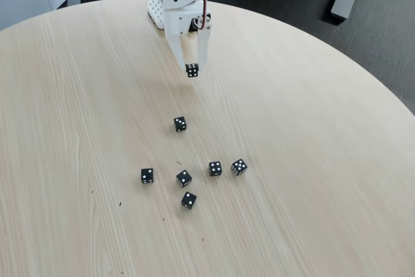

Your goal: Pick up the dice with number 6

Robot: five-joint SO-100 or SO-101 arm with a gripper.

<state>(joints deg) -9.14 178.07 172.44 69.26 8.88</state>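
Note:
In the fixed view my white gripper (192, 69) hangs over the far middle of the round table, its fingers pointing down. A small black die (192, 70) with white pips is pinched between the fingertips and held above the wood; the face toward the camera shows six pips in two rows. The gripper is shut on this die.
Several black dice lie on the light wooden table (311, 134): one alone (180, 123) below the gripper, the others in a loose cluster nearer the camera, among them the leftmost (148, 175) and the rightmost (239, 167). The arm's white base (157, 10) stands at the table's far edge.

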